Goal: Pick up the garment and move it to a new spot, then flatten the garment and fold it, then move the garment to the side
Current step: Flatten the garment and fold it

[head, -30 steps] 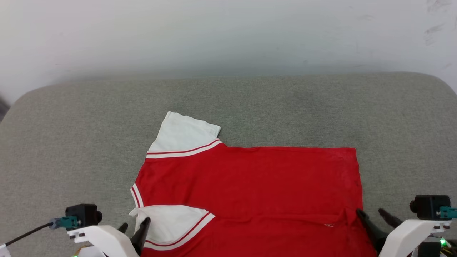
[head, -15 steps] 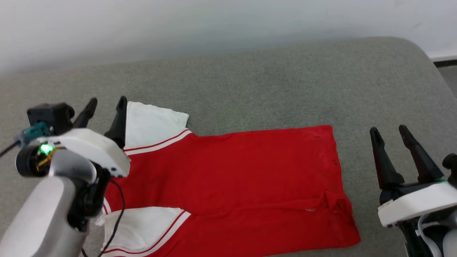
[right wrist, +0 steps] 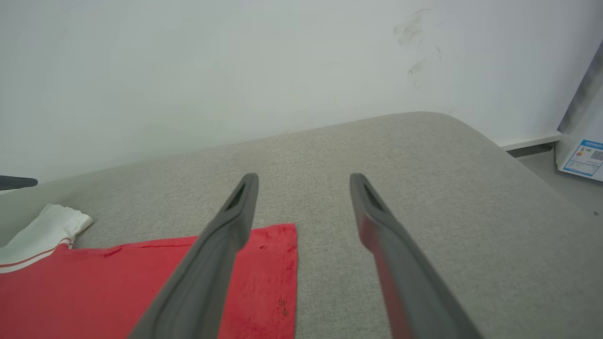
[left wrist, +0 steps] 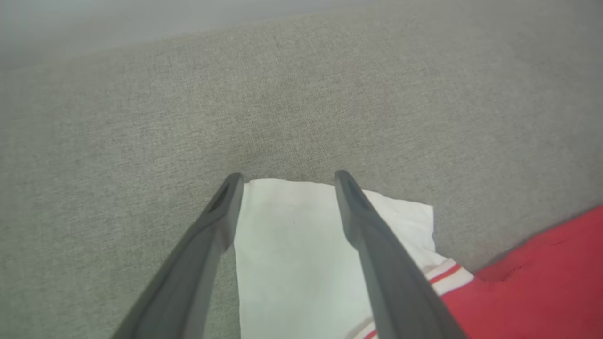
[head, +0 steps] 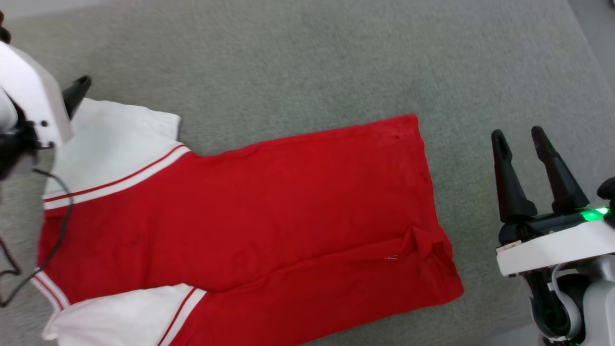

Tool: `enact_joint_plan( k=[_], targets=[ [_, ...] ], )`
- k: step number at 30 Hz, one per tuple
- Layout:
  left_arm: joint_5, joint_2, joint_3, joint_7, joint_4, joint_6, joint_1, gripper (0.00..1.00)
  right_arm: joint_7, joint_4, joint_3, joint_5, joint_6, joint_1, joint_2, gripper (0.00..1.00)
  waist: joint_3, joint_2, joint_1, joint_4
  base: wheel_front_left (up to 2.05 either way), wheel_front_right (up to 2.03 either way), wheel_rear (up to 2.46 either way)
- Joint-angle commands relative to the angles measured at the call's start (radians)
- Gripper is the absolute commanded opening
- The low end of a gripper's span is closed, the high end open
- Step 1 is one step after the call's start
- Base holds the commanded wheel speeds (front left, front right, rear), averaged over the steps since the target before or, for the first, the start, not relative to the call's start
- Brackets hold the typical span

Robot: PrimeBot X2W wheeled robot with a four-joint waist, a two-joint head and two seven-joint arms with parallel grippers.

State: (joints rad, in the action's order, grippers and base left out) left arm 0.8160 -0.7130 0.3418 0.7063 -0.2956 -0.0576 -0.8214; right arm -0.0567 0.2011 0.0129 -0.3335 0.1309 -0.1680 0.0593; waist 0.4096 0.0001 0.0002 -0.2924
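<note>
The garment (head: 250, 202) lies spread out, plain red side up, on the grey cushion (head: 307, 62). One white sleeve (head: 115, 139) points away at the upper left, and the other (head: 120, 312) lies at the lower left. My left gripper (left wrist: 288, 178) is open, its fingers straddling the far sleeve's (left wrist: 292, 245) end edge with nothing pinched; one dark finger (head: 77, 91) shows beside the white housing. My right gripper (head: 518, 134) stands open and empty over bare cushion, just right of the red hem (right wrist: 282, 263).
A white wall (right wrist: 188, 70) runs behind the cushion. The cushion's rounded right end (right wrist: 509, 160) drops to the floor, where a white box with a label (right wrist: 584, 150) stands. A black cable (head: 53, 240) from my left arm hangs over the garment's left side.
The head camera has tipped down and closer. My left arm has travelled from the near sleeve up to the far sleeve. My right gripper has risen to the right of the hem. Garment unmoved.
</note>
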Motion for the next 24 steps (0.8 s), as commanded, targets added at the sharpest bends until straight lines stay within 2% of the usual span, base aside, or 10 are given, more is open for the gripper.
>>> enact_joint_plan(
  k=[1, 6, 9, 10, 11, 12, 16, 19, 24],
  targets=[
    [0.007, -0.023, 0.003, 0.044, -0.010, 0.002, -0.018, 1.00, 0.007, -0.007, -0.007, -0.006, 0.000, -0.016, -0.007, 1.00, 0.062, -0.0001, -0.0002, -0.054, 0.00, 0.00, 0.00],
    [0.034, -0.094, 0.027, 0.247, -0.041, -0.017, -0.041, 1.00, 0.031, -0.037, -0.030, -0.034, 0.000, -0.033, -0.010, 1.00, 0.113, -0.0001, -0.0002, -0.083, 0.00, 0.00, 0.00],
    [0.052, -0.090, 0.038, 0.304, -0.052, -0.036, -0.021, 1.00, 0.039, -0.055, -0.038, -0.050, 0.000, -0.043, -0.011, 1.00, 0.132, -0.0001, -0.0002, -0.090, 0.00, 0.00, 0.00],
    [0.059, -0.084, 0.044, 0.320, -0.056, -0.039, -0.013, 0.87, 0.041, -0.060, -0.039, -0.057, 0.000, -0.045, -0.010, 1.00, 0.135, -0.0001, -0.0002, -0.091, 0.00, 0.00, 0.00],
    [0.068, -0.071, 0.051, 0.332, -0.059, -0.046, -0.001, 0.38, 0.039, -0.066, -0.041, -0.064, 0.000, -0.046, -0.011, 1.00, 0.138, -0.0001, -0.0002, -0.092, 0.00, 0.00, 0.00],
    [0.073, -0.058, 0.055, 0.334, -0.060, -0.049, 0.009, 0.00, 0.037, -0.073, -0.040, -0.070, 0.000, -0.049, -0.010, 1.00, 0.140, -0.0001, -0.0002, -0.091, 0.00, 0.00, 0.00],
    [0.080, -0.025, 0.050, 0.295, -0.069, -0.063, 0.037, 0.00, 0.015, -0.091, -0.037, -0.096, 0.000, -0.068, -0.010, 1.00, 0.131, -0.0001, -0.0002, -0.081, 0.00, 0.00, 0.00],
    [0.078, -0.008, 0.036, 0.239, -0.075, -0.057, 0.036, 0.00, -0.036, -0.114, -0.025, -0.125, 0.000, -0.087, 0.001, 1.00, 0.107, -0.0001, -0.0002, -0.062, 0.00, 0.00, 0.00],
    [0.062, 0.030, 0.017, 0.121, -0.056, -0.045, 0.013, 0.00, -0.221, -0.211, 0.003, -0.179, 0.000, -0.162, 0.066, 1.00, 0.057, -0.0001, -0.0002, -0.005, 0.00, 0.00, 0.00]
  ],
)
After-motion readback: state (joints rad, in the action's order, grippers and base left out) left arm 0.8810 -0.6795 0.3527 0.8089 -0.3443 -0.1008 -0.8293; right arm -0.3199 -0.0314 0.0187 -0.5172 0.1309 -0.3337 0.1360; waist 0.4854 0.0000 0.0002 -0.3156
